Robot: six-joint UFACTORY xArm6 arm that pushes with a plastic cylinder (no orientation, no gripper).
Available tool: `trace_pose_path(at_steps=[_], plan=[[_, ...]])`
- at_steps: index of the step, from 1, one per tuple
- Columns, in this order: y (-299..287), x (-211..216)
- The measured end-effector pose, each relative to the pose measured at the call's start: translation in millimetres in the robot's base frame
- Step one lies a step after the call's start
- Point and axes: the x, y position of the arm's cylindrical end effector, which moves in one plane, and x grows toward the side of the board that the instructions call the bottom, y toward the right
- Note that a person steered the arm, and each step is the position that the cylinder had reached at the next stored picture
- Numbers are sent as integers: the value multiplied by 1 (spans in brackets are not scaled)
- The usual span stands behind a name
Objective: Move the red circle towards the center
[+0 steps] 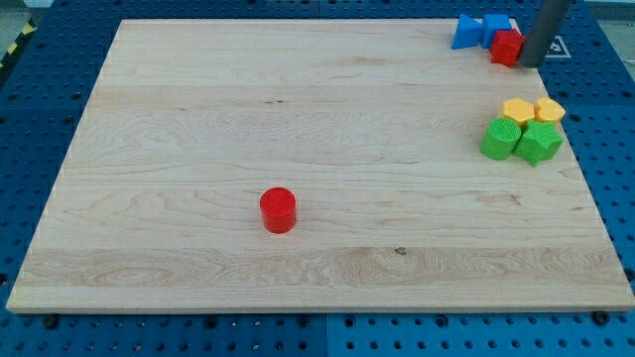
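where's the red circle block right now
The red circle block stands alone on the wooden board, left of centre toward the view's bottom, far from my tip at the top right.

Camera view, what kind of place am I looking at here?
Probably a robotics lab bench: a wooden board lies on a blue perforated table, small blocks like the red circle sit on it, and my tip rests beside the top-right cluster.

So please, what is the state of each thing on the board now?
red circle: upright, alone at the lower middle, untouched.
my tip: top right corner, against the other red block.
two blue blocks: clustered beside that red block.
two yellow blocks: side by side at the right edge.
two green blocks: touching, just below the yellow ones.
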Motion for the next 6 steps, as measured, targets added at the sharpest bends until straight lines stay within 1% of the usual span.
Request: trace_pose_path(at_steps=[1,2,3,4,5,6], plan=[[-19,22],[-87,21],[-171,21],[-273,25],[-357,73],[-413,160]])
